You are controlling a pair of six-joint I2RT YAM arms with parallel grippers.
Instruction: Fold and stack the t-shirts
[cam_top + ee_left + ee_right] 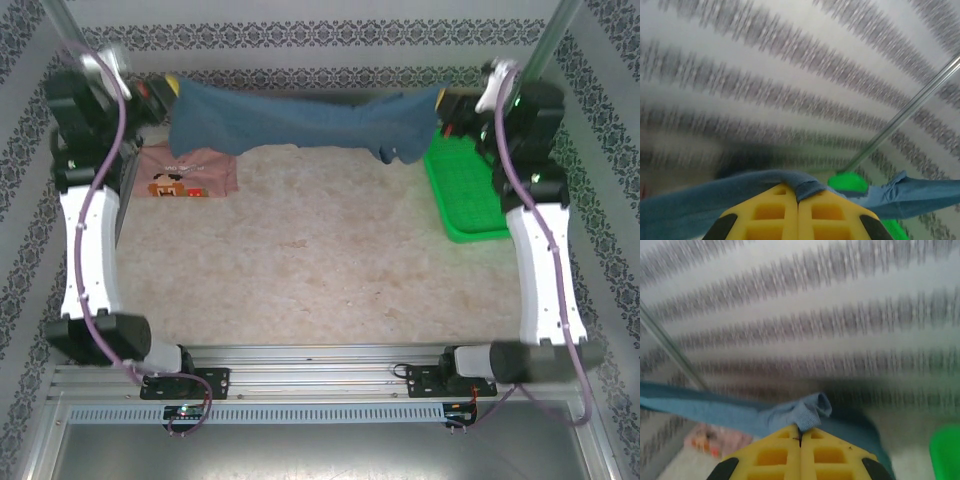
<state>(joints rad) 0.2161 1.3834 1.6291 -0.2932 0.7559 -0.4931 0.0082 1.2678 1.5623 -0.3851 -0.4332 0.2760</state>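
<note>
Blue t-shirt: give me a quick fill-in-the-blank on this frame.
The left pincer and right pincer are each ____ on the blue t-shirt.
The pink t-shirt lies on the table near its ____ end.
The basket by the right arm is ____.
Missing: shut; left; green.
</note>
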